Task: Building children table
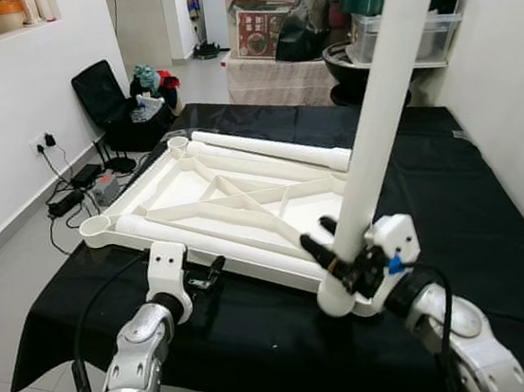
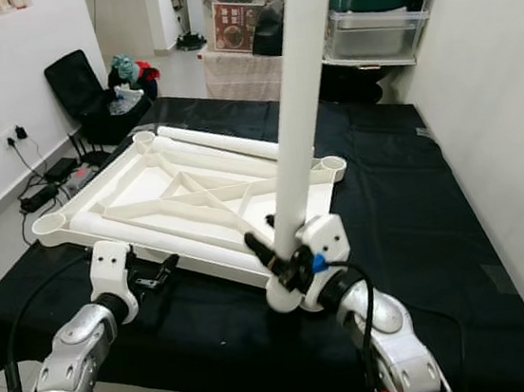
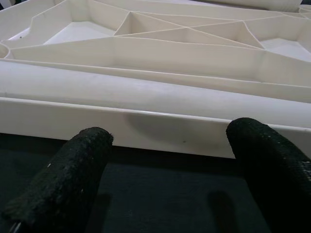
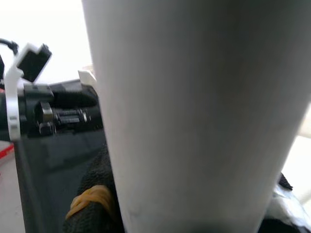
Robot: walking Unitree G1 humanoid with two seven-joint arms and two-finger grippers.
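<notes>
Your right gripper (image 2: 283, 251), clamped low on the upright white table leg (image 2: 295, 115) at the upturned tabletop's (image 2: 146, 186) near right corner, could let it tip, while your left gripper (image 1: 205, 277) rests open.

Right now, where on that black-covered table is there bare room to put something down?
Bare black cloth lies along the robot's right, between the upturned white plastic tabletop and the wall, and along the near edge. The middle is crowded by tabletop, right gripper and upright white leg.

White walls (image 1: 2, 104), grey floor (image 1: 4, 275), open black suitcase behind.
</notes>
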